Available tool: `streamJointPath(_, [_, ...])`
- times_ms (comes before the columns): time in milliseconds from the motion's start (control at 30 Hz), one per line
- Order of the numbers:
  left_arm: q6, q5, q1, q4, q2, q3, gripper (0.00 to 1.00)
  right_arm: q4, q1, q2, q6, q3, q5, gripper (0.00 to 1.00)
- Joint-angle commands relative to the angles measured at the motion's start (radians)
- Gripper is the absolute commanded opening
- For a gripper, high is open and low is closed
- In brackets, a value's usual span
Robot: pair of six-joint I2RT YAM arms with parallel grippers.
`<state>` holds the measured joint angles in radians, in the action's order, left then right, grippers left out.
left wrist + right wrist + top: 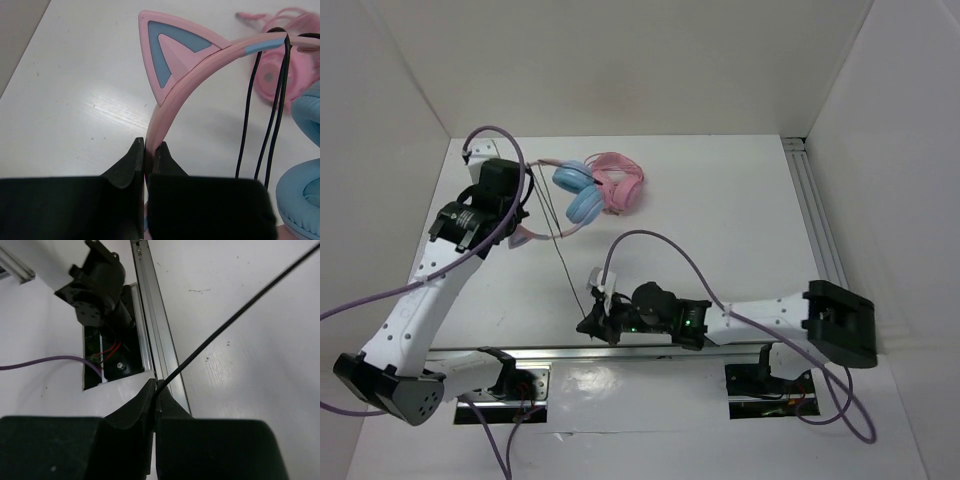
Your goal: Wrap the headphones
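White table (pixel 720 200), white walls (pixel 620 60): cat-ear headphones (pixel 578 192) held at both ends.
My left gripper (pixel 148 150) pinches the pink headband (pixel 190 75), blue ear cups (pixel 305 200) just right. My right gripper (pixel 156 390) clamps the taut black cable (pixel 235 321). Overpulling could slip the cable free or drag the all-pink headphones (pixel 620 183) beside them. No container shows.

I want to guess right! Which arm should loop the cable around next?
Probably right: the right pincer is shut on the black cable, pulled taut, while the left pincer only steadies the headphones by the headband.
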<state>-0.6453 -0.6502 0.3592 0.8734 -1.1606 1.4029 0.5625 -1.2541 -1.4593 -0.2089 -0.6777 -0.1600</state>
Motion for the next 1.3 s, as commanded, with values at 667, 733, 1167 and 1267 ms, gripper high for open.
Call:
streamJointPath(667, [0.366, 0.414, 0.365, -0.152, 0.124, -0.390, 0.00, -0.983, -0.254, 0.238, 0.488, -0.517, 1.097, 0.00])
streamJointPath(733, [0.386, 0.437, 0.417, -0.143, 0.133, -0.390, 0.00, -0.923, -0.254, 0.247, 0.551, -0.458, 1.178, 0.00])
streamJointPath(1167, [0.289, 0.389, 0.626, 0.114, 0.116, -0.248, 0.00, -0.708, -0.084, 0.405, 0.626, -0.344, 0.998, 0.10])
streamJointPath(1267, [0.325, 0.441, 0.626, 0.114, 0.137, -0.205, 0.00, -0.687, -0.074, 0.418, 0.635, -0.322, 0.979, 0.11])
